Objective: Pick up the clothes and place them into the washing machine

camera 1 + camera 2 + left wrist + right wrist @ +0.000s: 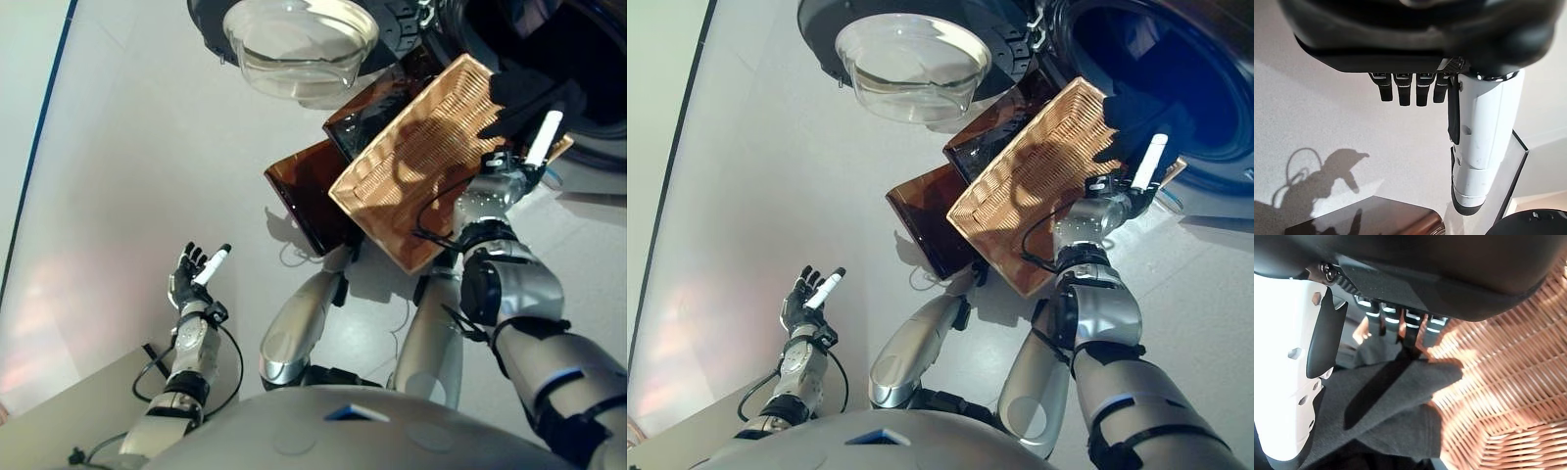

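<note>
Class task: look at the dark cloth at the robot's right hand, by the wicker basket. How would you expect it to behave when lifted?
The dark cloth already folds and creases beside the right hand, so it will probably hang limp. It looks thin, so likely light. Draped over the wicker basket, it may snag on the weave.
</note>
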